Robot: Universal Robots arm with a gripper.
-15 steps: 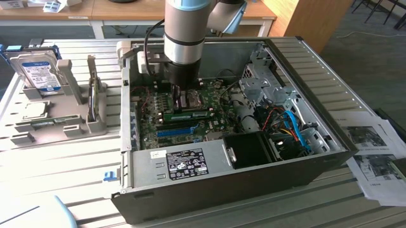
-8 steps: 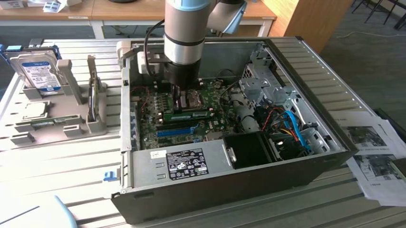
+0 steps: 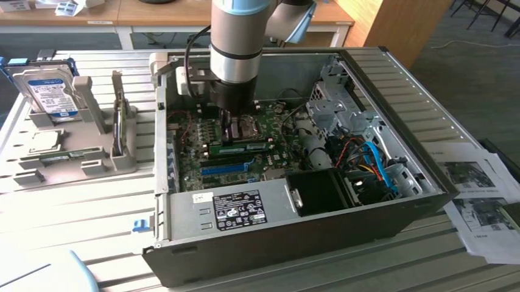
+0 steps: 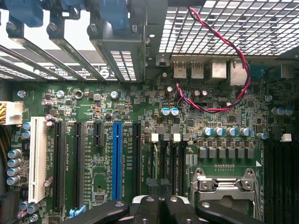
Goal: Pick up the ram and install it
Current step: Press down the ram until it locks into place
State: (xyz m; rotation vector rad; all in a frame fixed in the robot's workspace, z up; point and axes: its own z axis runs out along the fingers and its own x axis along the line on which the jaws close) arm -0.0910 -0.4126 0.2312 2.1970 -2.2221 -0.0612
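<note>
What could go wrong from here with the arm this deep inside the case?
The shut gripper hangs low over the motherboard beside the CPU socket; a slip could hit its metal frame. The red-and-black wire loops loose over the board and might snag a sideways move. The ram lies just by the gripper in the exterior view; I cannot tell whether it is fully seated.

The ram (image 3: 240, 148) is a long, narrow green stick with small dark chips. It stands on its long edge along the motherboard inside the open case, just near of my arm, with the blue slot just beyond it nearer the camera.
</note>
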